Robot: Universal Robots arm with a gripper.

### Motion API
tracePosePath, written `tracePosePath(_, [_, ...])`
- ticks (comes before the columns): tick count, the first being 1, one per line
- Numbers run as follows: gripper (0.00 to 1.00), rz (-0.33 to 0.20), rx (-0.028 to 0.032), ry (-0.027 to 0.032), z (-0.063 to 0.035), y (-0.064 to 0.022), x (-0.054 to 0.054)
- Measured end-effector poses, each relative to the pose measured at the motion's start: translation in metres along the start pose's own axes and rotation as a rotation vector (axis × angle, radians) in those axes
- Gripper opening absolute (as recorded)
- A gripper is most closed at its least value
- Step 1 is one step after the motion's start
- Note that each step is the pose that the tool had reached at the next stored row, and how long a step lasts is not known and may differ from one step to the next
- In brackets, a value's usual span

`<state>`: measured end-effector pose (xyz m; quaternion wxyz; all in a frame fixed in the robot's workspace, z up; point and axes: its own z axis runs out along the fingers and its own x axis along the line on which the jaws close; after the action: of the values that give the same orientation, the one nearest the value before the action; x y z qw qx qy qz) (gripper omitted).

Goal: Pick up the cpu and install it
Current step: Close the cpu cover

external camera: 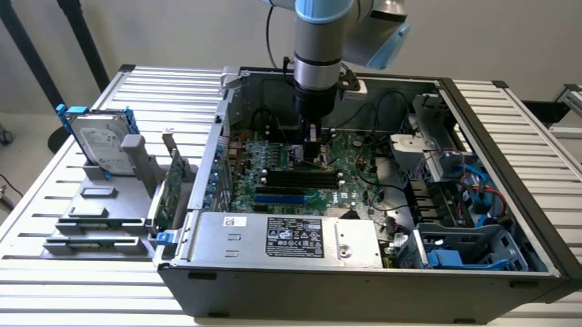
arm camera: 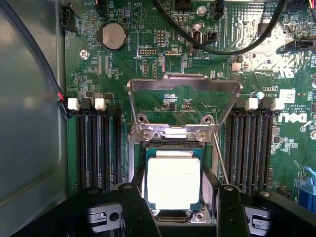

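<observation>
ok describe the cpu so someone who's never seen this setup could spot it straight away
Find the open computer case and the green motherboard on its floor. At the board's middle, under the gripper, a metal frame is flipped open. The cpu is the pale silver square lying in that socket, between two banks of long black memory slots.

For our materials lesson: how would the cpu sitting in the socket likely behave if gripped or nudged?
The cpu looks flat and rigid, so probably stiff, unlikely to roll or tip. Its shiny metal top suggests a slippery surface. Held between the gripper fingers in the socket, it is probably fragile if pushed sideways.
</observation>
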<state>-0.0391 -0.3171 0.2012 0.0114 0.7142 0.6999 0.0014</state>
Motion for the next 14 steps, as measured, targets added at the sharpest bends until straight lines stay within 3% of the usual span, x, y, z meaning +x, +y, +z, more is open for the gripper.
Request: tracePosePath(14, [0.54, 0.002, 0.0096, -0.0006, 0.0038, 0.0019, 0.0001])
